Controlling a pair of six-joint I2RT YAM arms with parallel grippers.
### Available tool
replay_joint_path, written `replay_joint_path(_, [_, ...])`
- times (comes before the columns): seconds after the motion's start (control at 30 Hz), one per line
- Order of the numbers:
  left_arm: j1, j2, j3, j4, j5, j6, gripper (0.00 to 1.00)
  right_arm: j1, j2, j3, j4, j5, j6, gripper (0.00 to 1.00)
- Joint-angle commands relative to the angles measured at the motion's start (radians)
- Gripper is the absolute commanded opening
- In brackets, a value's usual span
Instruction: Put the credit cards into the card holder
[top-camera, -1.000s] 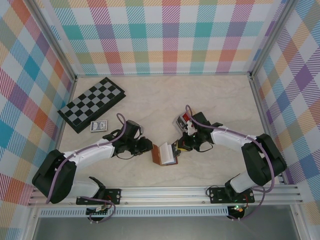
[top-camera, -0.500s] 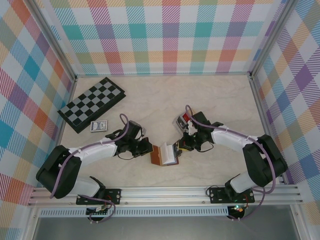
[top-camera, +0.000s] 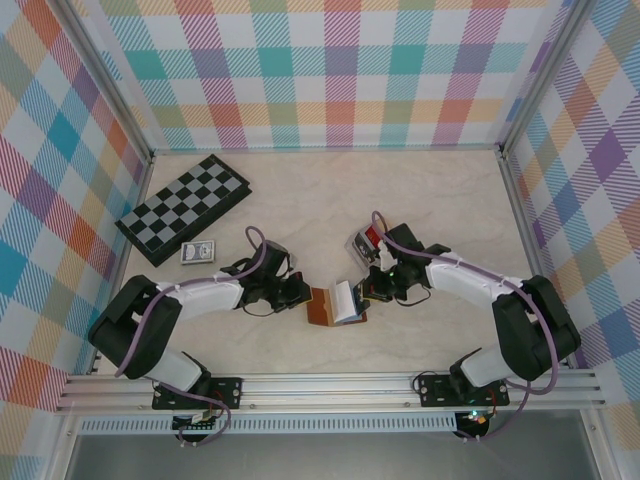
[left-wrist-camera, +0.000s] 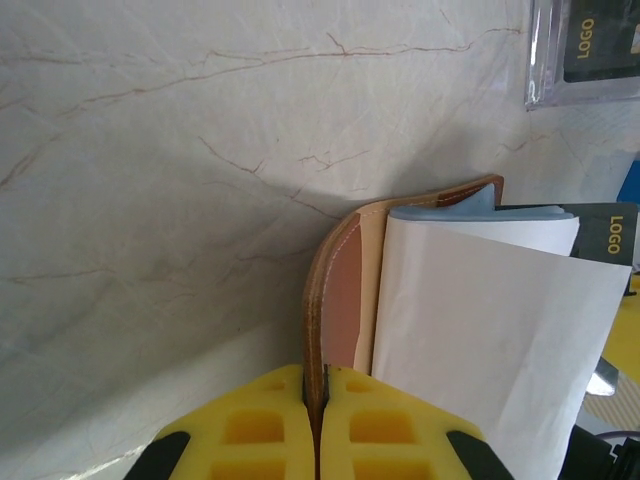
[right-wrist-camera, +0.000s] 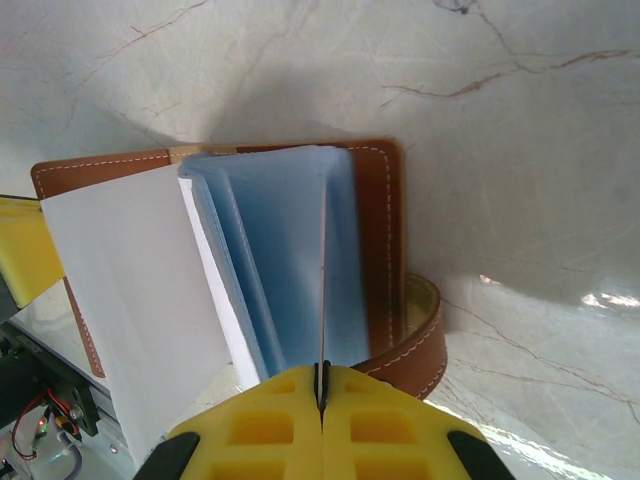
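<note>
Now the left gripper, newly closed, is pinching the reddish-brown leather card holder; the right gripper is holding a credit card at its blue inner sleeve.

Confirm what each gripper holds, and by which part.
Left gripper pinches the reddish-brown leather card holder by its outer cover's edge; right gripper pinches a credit card by its edge.

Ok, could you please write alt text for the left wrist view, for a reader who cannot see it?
The left gripper pinches the edge of the open brown card holder over a pale marble table. A white leaf spreads to its right.
</note>
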Motion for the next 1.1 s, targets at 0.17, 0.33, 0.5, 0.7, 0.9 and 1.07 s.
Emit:
replay_joint_path(0.17, [-0.012,0.032,0.043,0.017,0.001,-0.007,0.0,0.005,-0.051,0.006,-0.015,0.043,-0.016,0.04])
replay_joint_path(0.33, [-0.011,0.025,0.047,0.001,-0.01,0.003,0.0,0.005,-0.102,0.018,-0.079,0.151,-0.028,0.05])
replay_joint_path(0.5, [-0.012,0.032,0.05,0.004,-0.003,0.004,0.0,0.005,-0.104,0.012,-0.031,0.085,-0.034,0.05])
replay_joint_path(0.7, [-0.014,0.048,0.056,0.009,0.007,0.006,0.0,0.004,-0.063,0.002,0.019,0.057,-0.043,0.04])
replay_joint_path(0.9, [-0.014,0.052,0.061,0.008,0.011,0.007,0.0,0.006,0.001,-0.005,0.028,0.072,-0.06,0.04])
replay_joint_path(1.07, [-0.013,0.052,0.061,-0.003,0.007,0.009,0.0,0.005,-0.004,-0.013,0.018,0.098,-0.078,0.04])
